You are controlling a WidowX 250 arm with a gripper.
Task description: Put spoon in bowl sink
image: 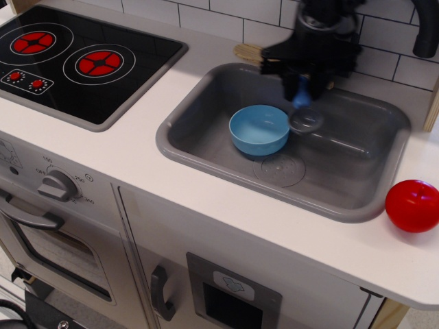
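sink (206,130): matt grey plastic | bowl (259,129): smooth light-blue plastic | red ball (412,205): glossy | stove top (103,89): glossy black | tabletop (123,157): smooth white | wall tiles (206,14): glossy white

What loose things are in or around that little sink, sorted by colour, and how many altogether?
Light blue: 1, the bowl standing in the sink.
Blue and grey: 1, the spoon, held up by the claw beside the bowl.
Red: 1, the ball on the counter.
Wood: 1, the wooden spoon behind the sink, mostly hidden.
Total: 4
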